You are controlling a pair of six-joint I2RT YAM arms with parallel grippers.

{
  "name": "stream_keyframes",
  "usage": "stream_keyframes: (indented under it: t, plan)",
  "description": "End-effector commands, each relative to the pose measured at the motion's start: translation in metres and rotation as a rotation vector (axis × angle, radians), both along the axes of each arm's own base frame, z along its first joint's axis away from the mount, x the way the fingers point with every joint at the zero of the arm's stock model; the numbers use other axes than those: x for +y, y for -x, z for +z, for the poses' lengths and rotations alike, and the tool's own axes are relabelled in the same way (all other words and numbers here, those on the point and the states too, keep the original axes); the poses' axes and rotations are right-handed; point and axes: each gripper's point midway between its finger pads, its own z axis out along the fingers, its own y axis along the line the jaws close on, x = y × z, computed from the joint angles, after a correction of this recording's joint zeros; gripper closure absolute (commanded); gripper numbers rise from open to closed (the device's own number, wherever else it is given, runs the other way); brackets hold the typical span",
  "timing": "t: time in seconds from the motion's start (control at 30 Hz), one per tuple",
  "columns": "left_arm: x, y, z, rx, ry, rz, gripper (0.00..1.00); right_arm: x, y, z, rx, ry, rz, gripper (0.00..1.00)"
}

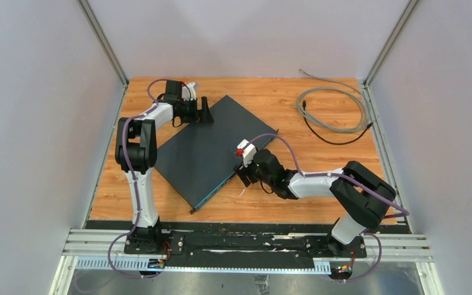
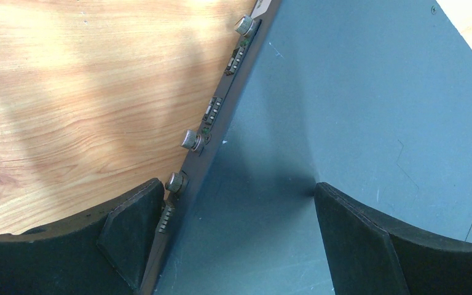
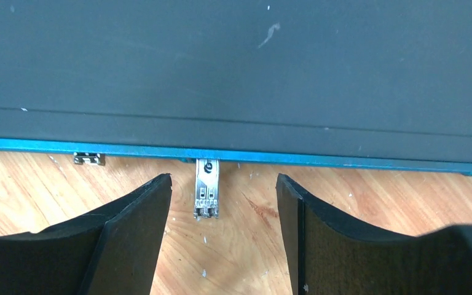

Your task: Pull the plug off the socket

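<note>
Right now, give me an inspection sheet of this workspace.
Surface: wooden table, white flecks near the plug.
Job's things: dark box lying diagonally; metal plug seated in its blue edge.
Clutter: nothing seen.
Grippers: left gripper open, straddling the box's far edge; right gripper open, a finger either side of the plug, apart from it.
Cables: grey cable coiled at the far right, black cable beside it.
Surroundings: grey walls, metal frame.

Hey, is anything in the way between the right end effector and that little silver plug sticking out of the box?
Nothing visible. The silver plug juts from the dark box's blue edge, lined up with the gap of the open right end effector; only bare wooden table shows around it.
</note>
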Motion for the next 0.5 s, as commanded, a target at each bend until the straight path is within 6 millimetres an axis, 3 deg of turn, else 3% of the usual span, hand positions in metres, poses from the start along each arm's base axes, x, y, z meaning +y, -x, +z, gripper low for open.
stream_keyframes:
  t: [0.0, 0.17, 0.2, 0.33, 0.47]
  plan:
    - [0.002, 0.063, -0.056, 0.306, -0.041, 0.000, 0.07, -0.004, -0.002, -0.011, 0.049, 0.041, -0.008, 0.32]
    - [0.002, 0.062, -0.055, 0.304, -0.038, -0.001, 0.07, -0.002, -0.008, -0.019, 0.066, 0.045, -0.009, 0.42]
    - [0.002, 0.063, -0.055, 0.305, -0.038, 0.000, 0.07, 0.000, -0.009, -0.018, 0.062, 0.039, -0.010, 0.48]
    - [0.003, 0.062, -0.055, 0.305, -0.036, 0.000, 0.08, 0.003, -0.005, -0.011, 0.067, 0.006, 0.016, 0.88]
    - [0.002, 0.062, -0.055, 0.304, -0.033, -0.003, 0.08, -0.009, 0.008, -0.008, 0.091, 0.005, 0.008, 1.00]
